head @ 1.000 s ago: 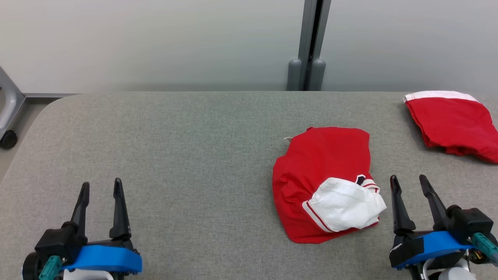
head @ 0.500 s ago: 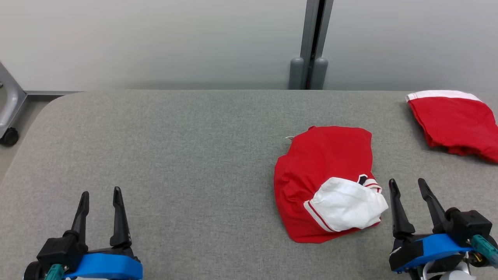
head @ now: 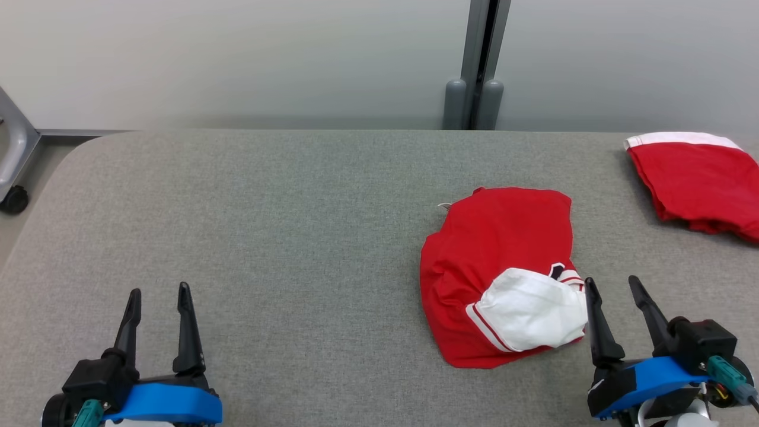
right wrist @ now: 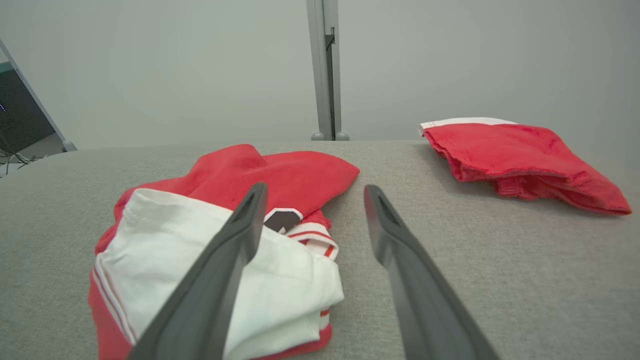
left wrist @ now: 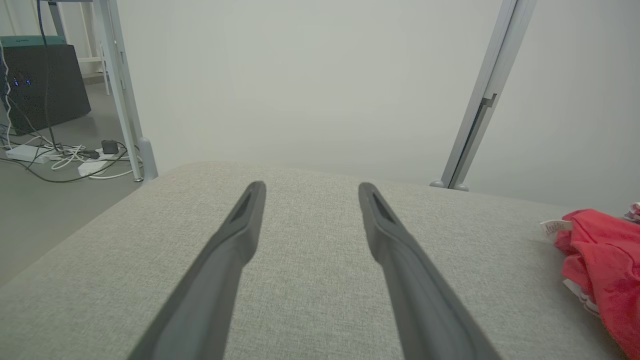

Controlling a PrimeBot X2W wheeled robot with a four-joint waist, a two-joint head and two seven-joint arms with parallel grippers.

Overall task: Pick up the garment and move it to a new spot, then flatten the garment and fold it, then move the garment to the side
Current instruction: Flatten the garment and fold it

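Observation:
The garment (head: 498,255) is a crumpled red top with a white part turned up at its near right side. It lies on the grey padded table (head: 284,213), right of centre. My right gripper (head: 611,280) is open just right of the white part, and its left finger overlaps the cloth's edge in the right wrist view, garment (right wrist: 295,175), gripper (right wrist: 315,187). My left gripper (head: 159,289) is open over bare table at the near left, far from the garment (left wrist: 600,255), with nothing between its fingers (left wrist: 250,220).
A second red garment with a white band (head: 694,175) lies folded at the table's far right edge. A wall with a grey post (head: 474,65) runs behind the table. A frame leg with a caster (head: 13,198) stands off the left edge.
The whole view has shifted a little. My right gripper has edged left, closer to the garment's white part. The left gripper sits slightly lower in the view. The garment lies unchanged.

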